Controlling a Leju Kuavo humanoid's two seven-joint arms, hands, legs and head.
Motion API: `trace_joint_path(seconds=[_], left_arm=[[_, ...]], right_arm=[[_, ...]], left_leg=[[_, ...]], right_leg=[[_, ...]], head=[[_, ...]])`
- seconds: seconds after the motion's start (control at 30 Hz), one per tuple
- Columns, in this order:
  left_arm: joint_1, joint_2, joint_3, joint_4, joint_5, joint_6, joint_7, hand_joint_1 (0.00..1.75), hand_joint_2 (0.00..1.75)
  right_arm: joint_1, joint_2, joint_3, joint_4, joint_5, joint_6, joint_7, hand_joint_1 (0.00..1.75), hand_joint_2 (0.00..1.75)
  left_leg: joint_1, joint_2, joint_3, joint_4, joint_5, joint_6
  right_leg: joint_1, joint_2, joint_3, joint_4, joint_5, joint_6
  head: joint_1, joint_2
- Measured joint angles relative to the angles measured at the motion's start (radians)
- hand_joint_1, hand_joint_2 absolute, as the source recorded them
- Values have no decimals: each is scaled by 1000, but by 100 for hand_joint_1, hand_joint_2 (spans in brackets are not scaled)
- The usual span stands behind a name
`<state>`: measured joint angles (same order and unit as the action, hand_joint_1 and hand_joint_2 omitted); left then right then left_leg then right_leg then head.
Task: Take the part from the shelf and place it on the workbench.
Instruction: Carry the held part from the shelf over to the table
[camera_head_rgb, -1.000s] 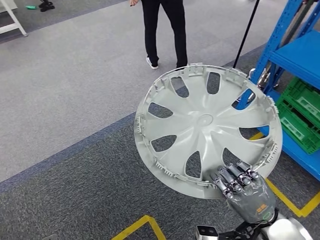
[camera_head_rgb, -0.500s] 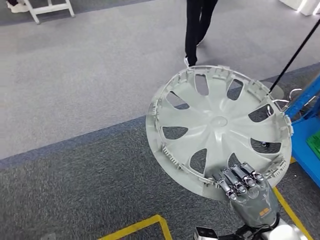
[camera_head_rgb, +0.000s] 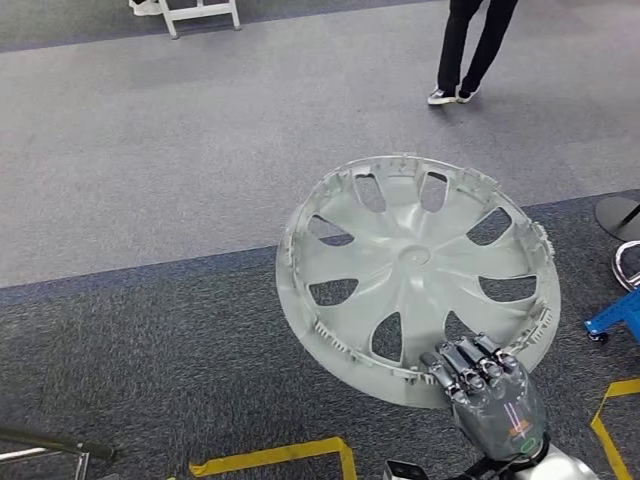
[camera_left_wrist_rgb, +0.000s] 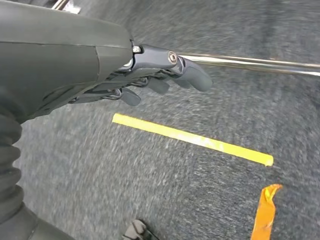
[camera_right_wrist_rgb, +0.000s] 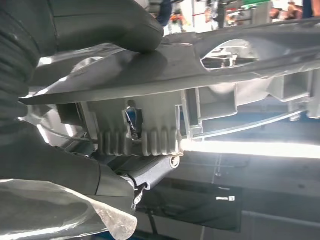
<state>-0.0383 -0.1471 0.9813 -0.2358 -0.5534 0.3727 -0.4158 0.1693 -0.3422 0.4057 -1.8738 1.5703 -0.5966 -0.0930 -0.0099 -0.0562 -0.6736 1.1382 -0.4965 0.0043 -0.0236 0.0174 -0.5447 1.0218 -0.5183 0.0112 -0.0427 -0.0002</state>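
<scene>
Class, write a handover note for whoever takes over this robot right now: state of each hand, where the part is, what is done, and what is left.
Right hand: grips the silver wheel cover at its near rim, carrying it roughly flat above the grey carpet.
Left hand: holds nothing, fingers extended, hanging over carpet near a yellow tape line.
Done: the part is in hand and off the shelf; a blue piece shows at the right edge of the head view.
Left: reach the workbench and set the cover down on it. A person stands ahead; keep clear.
</scene>
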Motion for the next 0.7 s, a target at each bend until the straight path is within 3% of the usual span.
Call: trace_joint_path(seconds=[0.03,0.07,0.13,0.2,0.23,0.27,0.33,0.4,0.43,0.47,0.53,0.6,0.63,0.67,0.7], left_arm=[[-2,-1,0,0,0,0,0,0,175],[-3,-2,1,0,0,0,0,0,175],[-1,-3,2,0,-1,0,0,0,175],[1,-3,3,0,-1,1,2,0,175],[0,-3,4,0,-1,2,3,0,175],[-1,-3,5,0,-2,3,4,0,175],[-4,-4,8,0,-2,3,4,0,175],[-3,-4,9,0,-2,4,5,0,175],[-1,-4,10,-1,-2,4,5,0,175],[1,-4,10,-1,-2,4,5,0,175],[-1,-3,11,-1,-3,4,5,0,175],[-3,-3,11,-2,-6,3,5,0,175],[-3,-3,11,-2,-8,2,5,0,175],[-3,-4,11,-2,-11,0,5,0,175],[-3,-4,11,-2,-13,-1,5,0,175]], right_arm=[[1,0,1,0,0,0,1,175,175],[1,0,2,0,0,0,3,175,175],[0,0,4,1,0,0,6,175,175],[0,0,5,2,0,0,7,175,175],[0,0,5,2,0,0,7,175,175],[0,0,6,2,0,0,7,175,175],[-2,0,8,2,0,0,7,175,175],[-5,0,11,3,0,0,6,175,175],[-7,0,12,3,0,0,6,175,175],[-9,0,13,3,0,0,7,175,175],[-11,0,14,3,-1,0,7,175,175],[-11,0,15,4,0,0,7,175,175],[-11,0,16,4,0,0,7,175,175],[-11,0,17,5,0,0,7,175,175],[-10,0,18,5,0,0,7,175,175]], left_leg=[[2,26,-30,64,-31,-5],[5,37,-60,127,-55,-9],[11,45,-85,179,-59,-14],[13,61,-38,87,0,-13],[10,85,-4,21,25,-11],[4,107,24,-36,42,-5],[-7,131,44,-83,43,7],[-9,111,46,-92,43,21],[-8,99,49,-97,44,26],[-5,87,54,-102,46,32],[0,64,60,-108,47,40],[0,36,61,-108,46,45],[-1,21,63,-107,46,46],[-2,5,64,-107,45,46],[-2,-10,67,-107,45,45]], right_leg=[[2,-16,3,-1,-3,-3],[3,-31,5,-1,-5,-5],[3,-60,9,0,-10,-5],[3,-84,16,0,-16,-1],[4,-95,21,0,-20,3],[6,-105,24,0,-25,9],[11,-125,30,-1,-32,20],[11,-143,38,-7,-37,29],[9,-133,41,-8,-41,34],[6,-107,37,2,-50,38],[4,-41,-9,87,-92,39],[5,-19,-91,222,-136,37],[5,-18,-122,261,-135,35],[5,-17,-133,260,-113,34],[5,-11,-125,221,-74,31]], head=[[-2,0],[-1,0],[-2,0],[-2,0],[-2,0],[-2,0],[-1,0],[-2,0],[-1,0],[-1,0],[5,0],[10,0],[10,0],[10,0],[10,0]])
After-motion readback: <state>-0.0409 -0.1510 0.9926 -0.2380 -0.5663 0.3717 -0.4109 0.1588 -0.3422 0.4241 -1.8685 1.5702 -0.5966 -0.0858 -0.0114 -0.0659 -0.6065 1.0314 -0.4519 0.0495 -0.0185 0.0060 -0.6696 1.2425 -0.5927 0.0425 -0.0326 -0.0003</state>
